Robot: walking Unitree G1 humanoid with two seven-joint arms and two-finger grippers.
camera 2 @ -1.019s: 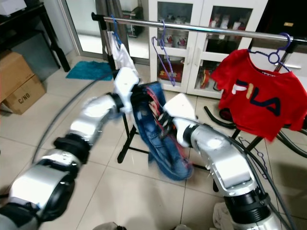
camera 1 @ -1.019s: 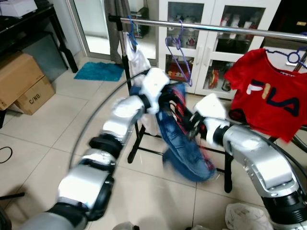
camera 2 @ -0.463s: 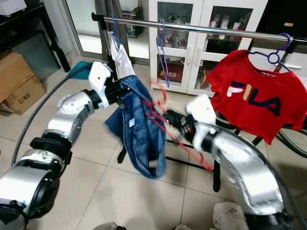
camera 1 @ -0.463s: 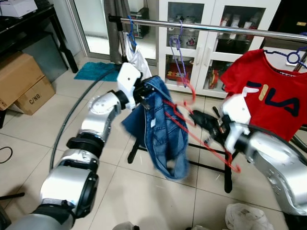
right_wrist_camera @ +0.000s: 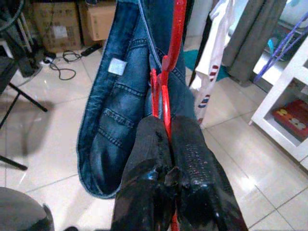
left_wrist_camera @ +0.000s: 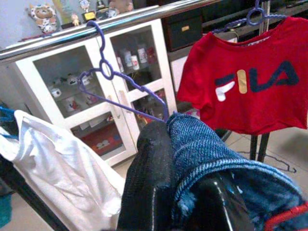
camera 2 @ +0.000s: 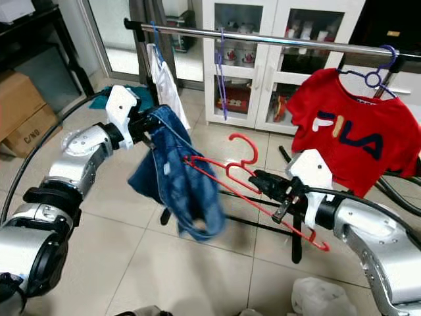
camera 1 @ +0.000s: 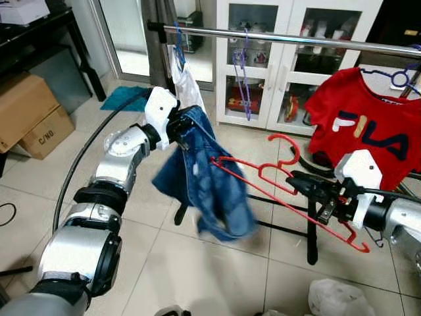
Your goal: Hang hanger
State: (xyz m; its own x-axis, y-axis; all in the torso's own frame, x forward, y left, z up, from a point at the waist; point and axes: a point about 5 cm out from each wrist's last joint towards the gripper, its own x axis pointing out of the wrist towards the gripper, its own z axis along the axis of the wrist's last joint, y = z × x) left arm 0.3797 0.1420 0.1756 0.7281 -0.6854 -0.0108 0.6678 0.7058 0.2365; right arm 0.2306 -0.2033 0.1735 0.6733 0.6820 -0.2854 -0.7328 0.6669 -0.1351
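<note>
White tiles cover the floor (camera 1: 39, 178), and a shiny clothes rail (camera 1: 309, 38) runs across in front of a white cabinet (camera 1: 283, 59), with a purple hanger (camera 1: 242, 79) and a white shirt (camera 1: 187, 82) near its left end and a red shirt (camera 1: 358, 128) near its right end. Below the rail, the left gripper (left_wrist_camera: 185, 192) has its 2 black fingers clamped on the top of the blue jeans (camera 1: 210, 178), which hang down. The right gripper (right_wrist_camera: 168, 144) has its 2 fingers squeezed tight on the red hanger (camera 1: 283, 181), which sticks out sideways with one end at the jeans.
</note>
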